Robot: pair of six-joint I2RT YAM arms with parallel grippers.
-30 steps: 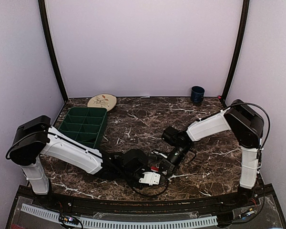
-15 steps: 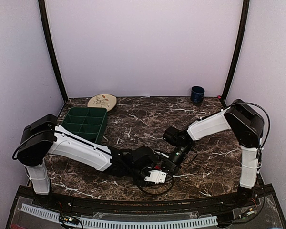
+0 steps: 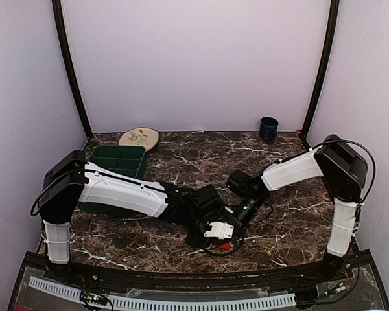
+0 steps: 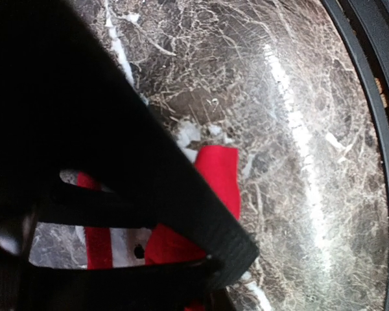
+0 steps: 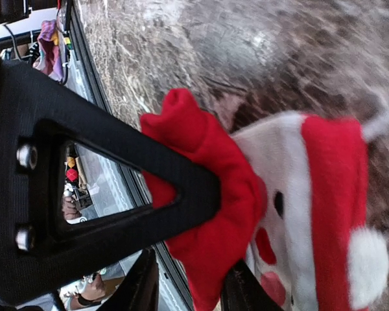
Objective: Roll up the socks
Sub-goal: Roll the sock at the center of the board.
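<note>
Since a second ago the left arm has stayed at the middle front of the table (image 3: 181, 162), and its tool now sits right up against the right one, low over the marble. Between them lies the red sock (image 5: 298, 194), close to the near edge, with one end bunched into a thick fold. I see no black sock anywhere in these views.

From its own camera, the left gripper (image 4: 230, 259) has its jaws drawn together at the tips with red cloth caught in them, so it looks clamped on the sock. The right gripper (image 5: 220, 243) has its jaws standing apart with the fold between them. The cloth touches the upper finger, but I cannot tell whether it is pinched or only resting there.

My guess is that this is a hand-over: the left pins the fold so it does not spring flat, while the right loosens to take a new hold further along. The roll looks barely begun, as most of the sock lies flat on the table.
</note>
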